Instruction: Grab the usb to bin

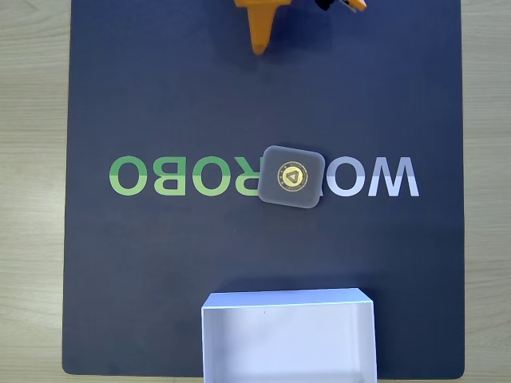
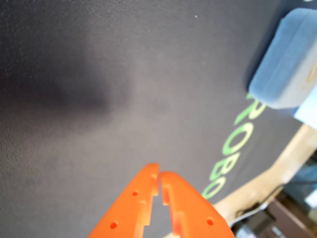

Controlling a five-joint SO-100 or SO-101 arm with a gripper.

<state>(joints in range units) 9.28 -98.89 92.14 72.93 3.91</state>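
The usb (image 1: 292,177) is a small dark grey square case with a round gold emblem, lying flat on the dark mat over the printed lettering. In the wrist view the usb (image 2: 287,64) sits at the upper right edge, blurred. The bin (image 1: 289,337) is a white shallow box at the mat's bottom edge, below the usb. My orange gripper (image 1: 259,44) pokes in from the top of the fixed view, well above the usb. The wrist view shows the gripper (image 2: 159,173) with its fingertips touching, shut on nothing, over bare mat.
A dark mat (image 1: 160,263) with green and white lettering (image 1: 184,175) covers the table. Pale wood (image 1: 32,199) shows on both sides of the mat. A dark part of the arm (image 1: 339,5) shows at the top edge.
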